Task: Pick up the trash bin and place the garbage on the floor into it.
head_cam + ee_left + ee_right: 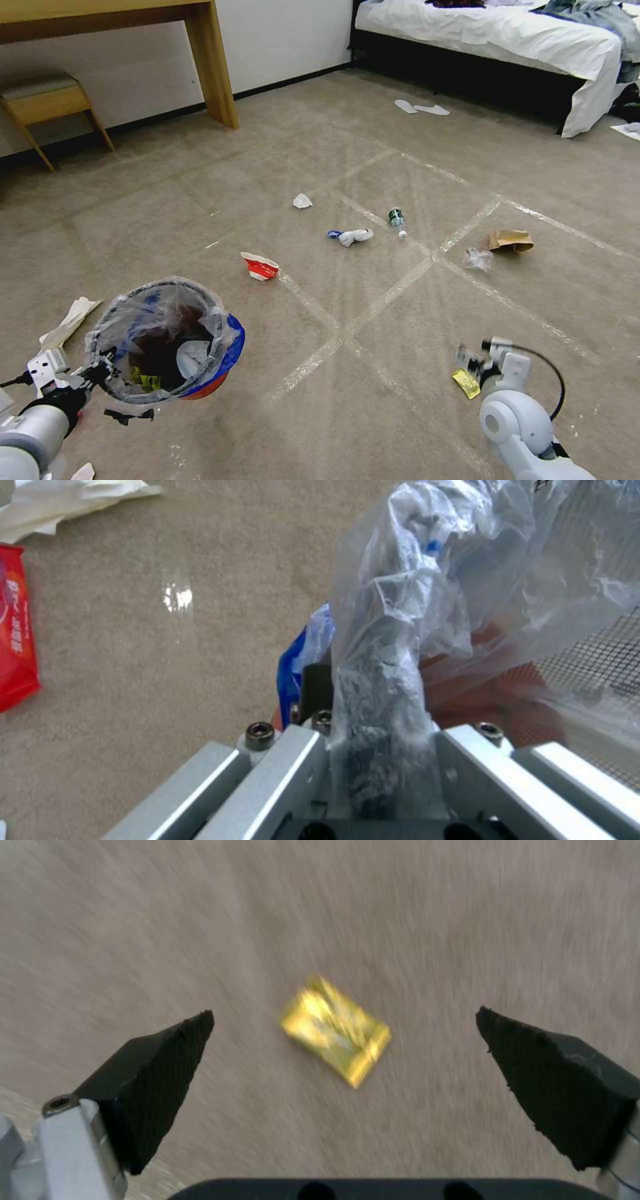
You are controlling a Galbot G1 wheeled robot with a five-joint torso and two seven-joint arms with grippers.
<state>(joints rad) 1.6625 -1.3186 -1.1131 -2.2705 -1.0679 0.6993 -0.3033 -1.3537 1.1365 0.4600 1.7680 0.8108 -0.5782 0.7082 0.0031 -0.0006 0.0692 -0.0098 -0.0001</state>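
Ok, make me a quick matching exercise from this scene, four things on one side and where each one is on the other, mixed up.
Things:
1. trash bin
2. yellow wrapper
3. crushed cup
4. slippers

Places:
A. on the carpet near the bed
B. held at its rim by the left gripper
C. on the carpet just beyond the bin
D. below the open right gripper

Pairs: 1-B, 2-D, 3-C, 4-A

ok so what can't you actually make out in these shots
- Bottom of the trash bin: head view, the liner bag and litter inside cover it.
- Left gripper fingertips: left wrist view, crinkled liner hides where they clamp the rim.
- Print on the yellow wrapper: right wrist view, blurred, between the open right gripper fingers.
- Bottle label text: head view, too small.
- Bed: head view, cut off by the top edge.
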